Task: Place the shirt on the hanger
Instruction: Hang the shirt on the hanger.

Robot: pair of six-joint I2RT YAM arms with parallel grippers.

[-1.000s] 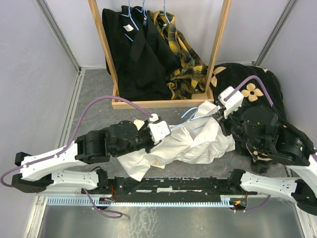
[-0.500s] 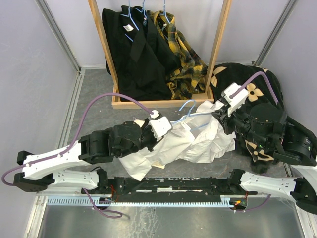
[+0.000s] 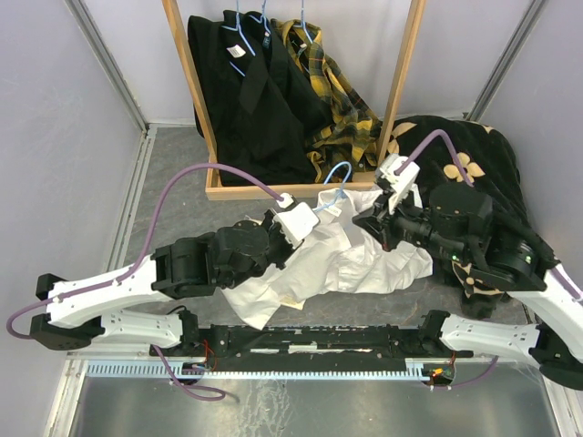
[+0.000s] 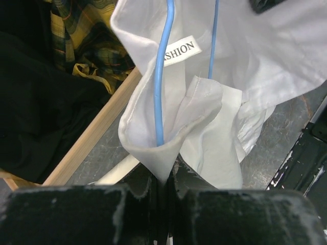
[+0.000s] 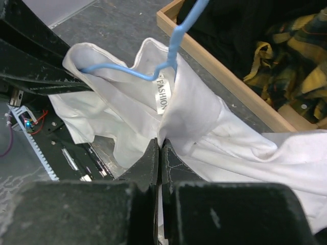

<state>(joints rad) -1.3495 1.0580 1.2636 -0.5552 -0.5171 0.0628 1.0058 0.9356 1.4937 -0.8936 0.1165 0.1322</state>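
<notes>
The right arm is swinging in toward the middle, and the hanger (image 4: 159, 102) hook is riding farther back, against the wooden rack (image 3: 301, 189). The left fingers (image 4: 138, 186) are pinching narrow on a fold of the shirt (image 3: 364, 259) with the wire end tucked inside. The right fingers (image 5: 145, 163) are clamping shut on cloth just below the collar label (image 5: 162, 97) (it reads FASHION). The shirt is lying rumpled mid-worktop (image 3: 178, 150). It's thin, limp cloth, likely sliding on slick wire, so the stiffer collar and shoulder seams are looking like the best holds.

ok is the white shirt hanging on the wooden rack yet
No, the shirt lies crumpled on the table, in front of the rack and its wooden base.
</notes>
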